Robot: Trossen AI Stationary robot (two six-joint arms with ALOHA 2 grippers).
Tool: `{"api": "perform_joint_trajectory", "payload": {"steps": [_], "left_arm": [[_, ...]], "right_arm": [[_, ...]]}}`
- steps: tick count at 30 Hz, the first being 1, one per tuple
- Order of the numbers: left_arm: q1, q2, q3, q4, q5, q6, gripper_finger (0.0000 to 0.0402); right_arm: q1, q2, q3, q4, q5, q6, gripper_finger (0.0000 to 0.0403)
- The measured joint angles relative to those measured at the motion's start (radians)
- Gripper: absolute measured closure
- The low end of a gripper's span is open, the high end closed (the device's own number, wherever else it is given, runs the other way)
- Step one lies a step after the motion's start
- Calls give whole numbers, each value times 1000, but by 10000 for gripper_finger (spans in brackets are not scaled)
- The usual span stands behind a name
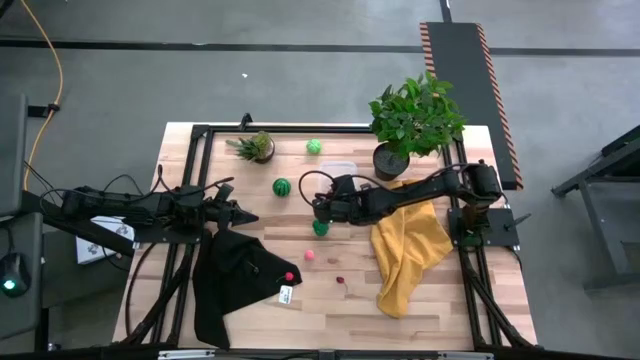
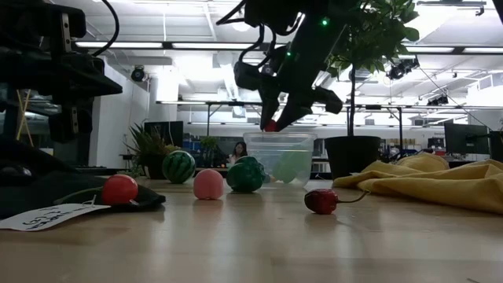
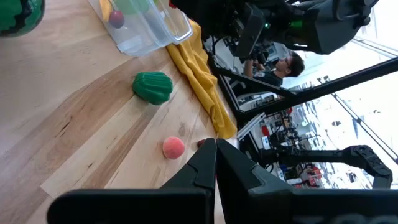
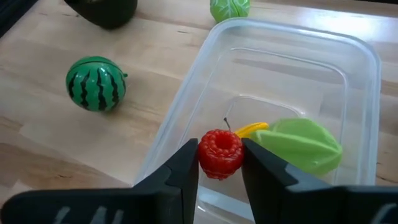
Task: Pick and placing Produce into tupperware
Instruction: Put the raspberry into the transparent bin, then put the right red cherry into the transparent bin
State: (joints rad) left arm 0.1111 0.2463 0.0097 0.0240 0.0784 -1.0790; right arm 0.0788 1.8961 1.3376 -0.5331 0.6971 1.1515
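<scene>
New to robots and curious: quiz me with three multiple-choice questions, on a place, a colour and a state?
1. The red berry is: A on the black cloth; B between the right jaws over the clear tub; C beside the watermelon.
2. The cloth nearest the tub is: A blue; B white; C yellow.
3. The left jaws are: A shut, empty; B wide open; C holding the watermelon.
Answers: B, the right wrist view shows it pinched there; C, the yellow cloth lies beside it; A, they meet with nothing between.
</scene>
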Motion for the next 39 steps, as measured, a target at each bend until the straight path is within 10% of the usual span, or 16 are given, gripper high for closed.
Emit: {"api": "perform_joint_trajectory", "payload": {"steps": [39], "left_arm": [[0, 0, 0, 0, 0, 0, 401]], "right_arm": [[34, -1, 76, -13, -25, -28, 284]]}}
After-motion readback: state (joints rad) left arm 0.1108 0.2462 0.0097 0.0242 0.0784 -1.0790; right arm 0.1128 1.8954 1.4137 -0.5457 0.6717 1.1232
